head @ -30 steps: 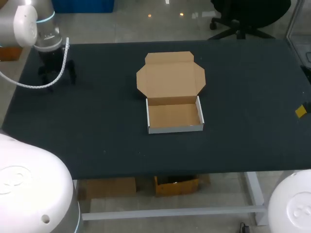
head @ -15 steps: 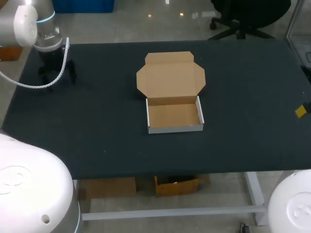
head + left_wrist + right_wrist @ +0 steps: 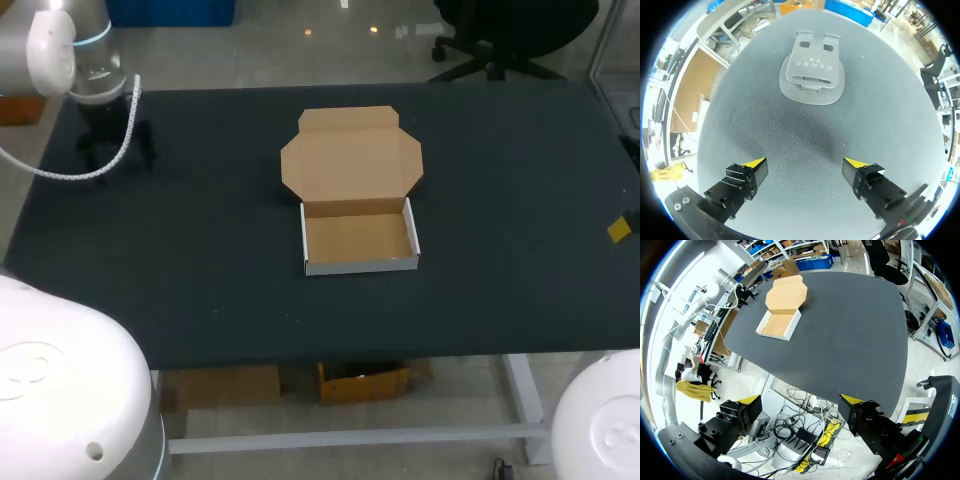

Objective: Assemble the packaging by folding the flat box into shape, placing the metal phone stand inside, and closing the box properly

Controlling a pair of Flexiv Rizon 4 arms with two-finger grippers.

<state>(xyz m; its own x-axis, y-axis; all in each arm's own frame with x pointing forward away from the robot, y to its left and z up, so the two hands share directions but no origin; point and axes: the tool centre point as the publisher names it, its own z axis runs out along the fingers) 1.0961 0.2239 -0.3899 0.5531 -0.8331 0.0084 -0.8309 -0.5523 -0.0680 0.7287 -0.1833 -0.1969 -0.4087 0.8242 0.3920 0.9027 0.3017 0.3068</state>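
Observation:
The cardboard box [image 3: 358, 238] stands in the middle of the table as an open, empty tray with white outer walls. Its brown lid [image 3: 351, 160] lies flat behind it. The box also shows far ahead in the right wrist view [image 3: 779, 323]. The grey metal phone stand [image 3: 812, 75] lies flat on the table ahead of my left gripper [image 3: 807, 162], which hangs open above the mat with nothing between its fingers. In the head view this gripper [image 3: 112, 150] is at the far left corner and the stand is hidden. My right gripper [image 3: 800, 399] is open and empty, beyond the table's right edge.
The black table [image 3: 500, 280] carries nothing else. One yellow fingertip [image 3: 619, 229] of my right gripper shows at the right edge of the head view. My left arm [image 3: 735, 292] stands beyond the box in the right wrist view.
My left gripper has shifted very slightly toward the table's far edge. The box and the right arm have not moved.

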